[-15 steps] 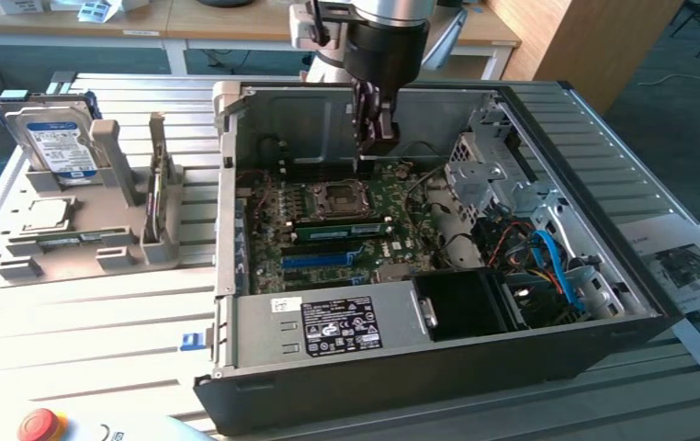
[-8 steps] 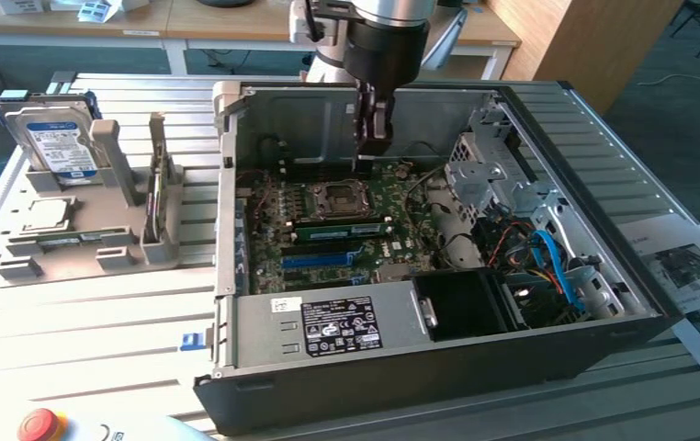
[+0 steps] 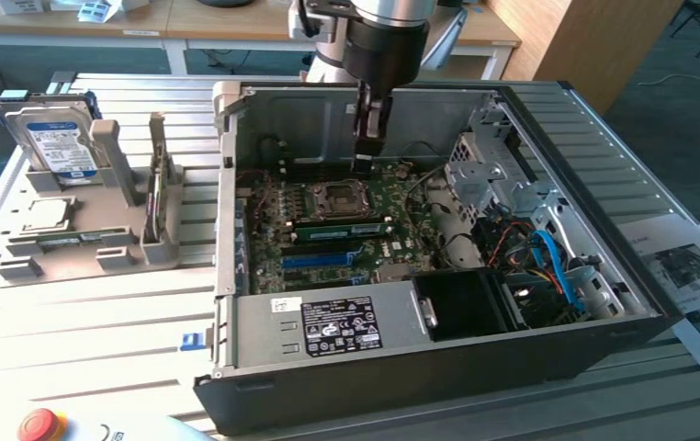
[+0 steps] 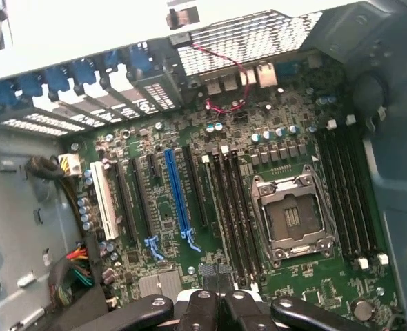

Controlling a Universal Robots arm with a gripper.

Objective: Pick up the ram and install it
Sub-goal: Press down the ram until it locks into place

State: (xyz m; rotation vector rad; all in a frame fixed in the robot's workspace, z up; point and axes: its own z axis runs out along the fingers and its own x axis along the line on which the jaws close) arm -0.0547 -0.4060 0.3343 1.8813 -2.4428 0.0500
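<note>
The ram (image 3: 344,228), a long thin green stick, sits on edge in a motherboard slot just on the near side of the CPU socket (image 3: 332,197) in the exterior view. My gripper (image 3: 368,169) hangs inside the open computer case, above the board by the socket and apart from the ram. In the wrist view its dark fingers (image 4: 203,307) meet, shut, with nothing showing between them, over the end of the dark memory slots (image 4: 227,207) beside the socket (image 4: 291,219).
A long blue slot (image 4: 177,200) runs next to the memory slots. The case walls (image 3: 233,184), drive cage (image 3: 497,175), black fan shroud (image 3: 467,303) and blue cables (image 3: 558,266) hem in the board. At the exterior view's left, a grey rack (image 3: 93,248) holds a hard drive (image 3: 56,138).
</note>
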